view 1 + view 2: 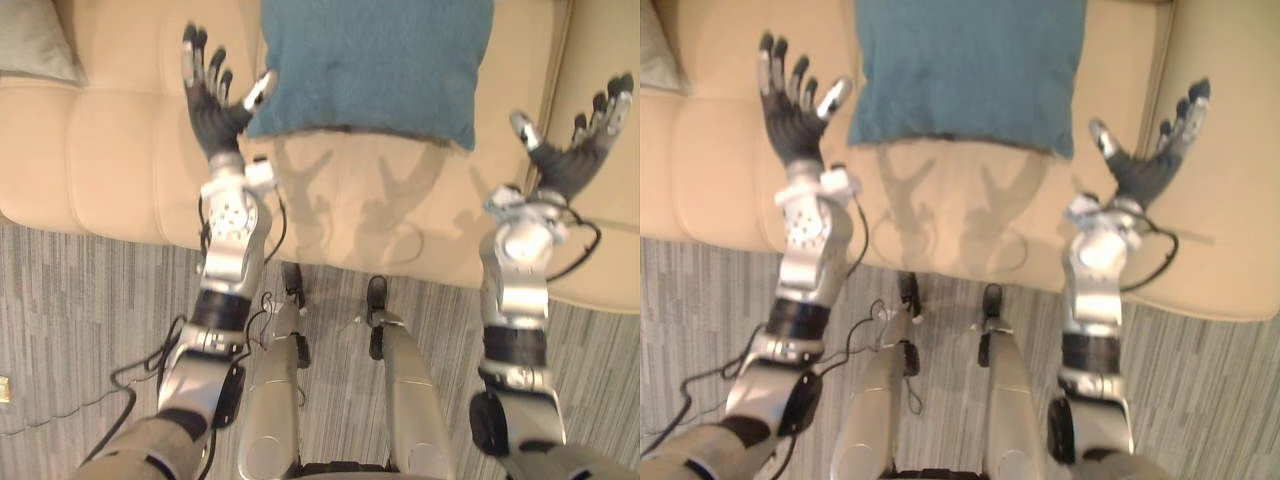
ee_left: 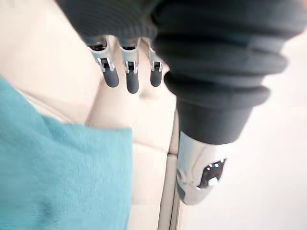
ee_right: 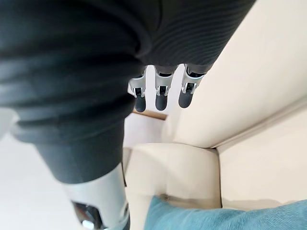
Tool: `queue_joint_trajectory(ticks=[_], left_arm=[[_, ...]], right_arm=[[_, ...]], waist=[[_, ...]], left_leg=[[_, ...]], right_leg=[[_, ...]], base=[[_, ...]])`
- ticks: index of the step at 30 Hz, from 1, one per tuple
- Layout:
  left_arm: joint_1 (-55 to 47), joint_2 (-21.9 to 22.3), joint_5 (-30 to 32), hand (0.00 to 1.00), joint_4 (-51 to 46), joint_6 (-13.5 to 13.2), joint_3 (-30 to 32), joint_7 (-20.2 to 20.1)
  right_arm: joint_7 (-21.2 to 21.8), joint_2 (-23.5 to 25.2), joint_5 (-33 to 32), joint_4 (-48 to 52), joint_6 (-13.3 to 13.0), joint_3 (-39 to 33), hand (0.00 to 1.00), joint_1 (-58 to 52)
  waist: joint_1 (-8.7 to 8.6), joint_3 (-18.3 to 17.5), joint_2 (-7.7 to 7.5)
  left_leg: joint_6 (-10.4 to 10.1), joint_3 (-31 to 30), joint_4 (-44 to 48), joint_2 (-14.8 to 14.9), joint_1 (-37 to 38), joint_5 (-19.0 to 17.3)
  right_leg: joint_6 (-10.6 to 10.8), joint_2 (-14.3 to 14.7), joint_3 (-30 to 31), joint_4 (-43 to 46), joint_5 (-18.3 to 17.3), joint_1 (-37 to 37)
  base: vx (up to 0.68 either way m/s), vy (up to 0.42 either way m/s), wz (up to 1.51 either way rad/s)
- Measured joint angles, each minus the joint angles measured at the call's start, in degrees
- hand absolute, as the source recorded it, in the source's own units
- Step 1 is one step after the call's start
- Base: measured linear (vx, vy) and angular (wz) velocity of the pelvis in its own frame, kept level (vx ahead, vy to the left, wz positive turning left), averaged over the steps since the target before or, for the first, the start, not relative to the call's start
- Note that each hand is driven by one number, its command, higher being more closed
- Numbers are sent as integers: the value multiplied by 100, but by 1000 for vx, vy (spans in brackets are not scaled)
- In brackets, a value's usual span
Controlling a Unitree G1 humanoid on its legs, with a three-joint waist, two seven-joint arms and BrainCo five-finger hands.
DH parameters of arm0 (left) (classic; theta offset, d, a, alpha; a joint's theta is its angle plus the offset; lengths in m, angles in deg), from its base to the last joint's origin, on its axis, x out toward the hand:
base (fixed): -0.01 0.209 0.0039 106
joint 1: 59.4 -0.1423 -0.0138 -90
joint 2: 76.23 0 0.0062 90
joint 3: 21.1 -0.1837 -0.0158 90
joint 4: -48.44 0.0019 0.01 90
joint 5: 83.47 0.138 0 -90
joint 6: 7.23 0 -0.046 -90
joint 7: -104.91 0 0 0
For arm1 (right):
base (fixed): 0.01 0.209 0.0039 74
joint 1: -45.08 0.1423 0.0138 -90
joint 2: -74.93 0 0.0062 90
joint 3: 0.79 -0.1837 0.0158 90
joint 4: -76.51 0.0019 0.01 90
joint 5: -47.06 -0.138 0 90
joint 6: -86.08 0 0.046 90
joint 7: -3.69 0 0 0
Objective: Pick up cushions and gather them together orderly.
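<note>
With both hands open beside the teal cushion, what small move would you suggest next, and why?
Probably bring both hands inward against the teal cushion. The left hand is open, thumb by its near left corner; the right hand is open, clear of its right edge; it lies ungrasped on the sofa.

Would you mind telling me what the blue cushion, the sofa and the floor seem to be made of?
The blue cushion looks like soft matte woven fabric, its surface fuzzy in the left wrist view. The sofa seems smooth cream leather or imitation leather, with seamed panels and a faint sheen. The floor looks like grey streaked carpet or planks; I cannot tell which.
</note>
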Motion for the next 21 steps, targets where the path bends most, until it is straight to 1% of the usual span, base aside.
queue_joint_trajectory(ticks=[2, 4, 5, 6, 8, 9, 10, 11, 13, 15, 17, 21], left_arm=[[-1025, 122, 10, 0, -66, 43, -137, -269], [-1750, 222, 71, 0, -48, 150, -162, -499], [-2005, 245, 72, 0, -28, 187, -161, -582], [-2341, 290, 77, 0, 79, 249, -146, -750], [-2638, 296, 202, 0, 487, 306, -137, -911], [-2780, 298, 308, 0, 862, 375, -144, -1028], [-2852, 316, 358, 0, 1157, 409, -145, -1106], [-2894, 316, 534, 0, 1604, 466, -123, -1190], [-2890, 323, 800, 0, 2503, 549, -81, -1273], [-2871, 322, 1035, 0, 3222, 660, 31, -1363], [-2857, 261, 1207, 0, 3789, 718, 159, -1362], [-2913, 29, 1424, 0, 4304, 782, 321, -1351]], right_arm=[[398, 247, -54, -32, -13, 180, 0, -855], [770, 396, -231, -153, -49, 273, 0, -1396], [890, 427, -303, -237, -65, 322, 0, -1565], [1087, 434, -417, -496, -107, 392, 0, -1805], [1319, 502, -409, -1071, -103, 439, 0, -2002], [1439, 573, -402, -1518, -96, 443, 0, -2113], [1494, 614, -387, -1854, -71, 446, 0, -2179], [1555, 632, -273, -2282, -8, 452, 0, -2189], [1615, 617, -51, -3088, 68, 450, 0, -2231], [1662, 603, 66, -3801, 129, 441, 0, -2141], [1698, 597, 67, -4426, 154, 380, 0, -2098], [1735, 556, 72, -5116, 275, 310, 0, -2104]], waist=[[20, -187, -100], [32, -380, -137], [34, -485, -137], [41, -663, -134], [81, -784, -156], [82, -972, -148], [83, -1112, -140], [84, -1256, -122], [72, -1444, -97], [34, -1507, -85], [26, -1512, -87], [13, -1549, -95]], left_leg=[[-9, 22, 121, 10, 301, -173], [-8, 55, 168, 5, 551, -305], [-12, 65, 168, 2, 635, -343], [-20, 77, 173, 1, 782, -404], [-46, 147, 152, -2, 1144, -454], [-62, 173, 122, -8, 1286, -552], [-84, 190, 71, -12, 1395, -570], [-98, 193, -13, -19, 1534, -560], [-114, 184, -260, -52, 1800, -466], [-127, 151, -528, -91, 2071, -396], [-140, 104, -693, -123, 2320, -368], [-144, 26, -872, -217, 2711, -358]], right_leg=[[28, -21, -60, -152, -67, 457], [40, -29, -62, -291, -87, 790], [42, -29, -63, -362, -88, 905], [46, -28, -64, -482, -88, 1103], [65, -26, -20, -612, -107, 1479], [72, -26, -8, -712, -137, 1627], [74, -23, -2, -782, -145, 1728], [76, -21, -6, -875, -146, 1868], [78, -11, -6, -1030, -147, 2074], [84, 0, -10, -1173, -147, 2283], [97, 6, -34, -1310, -139, 2515], [136, -7, -55, -1504, -153, 2968]], base=[[111, -20, 14], [120, -6, 1], [175, 6, -3], [147, 9, -7], [128, 6, -11], [101, 2, -11], [122, 1, -7], [118, -1, -5], [124, -5, -2], [100, -3, 0], [100, 2, 6], [125, 9, 11]])
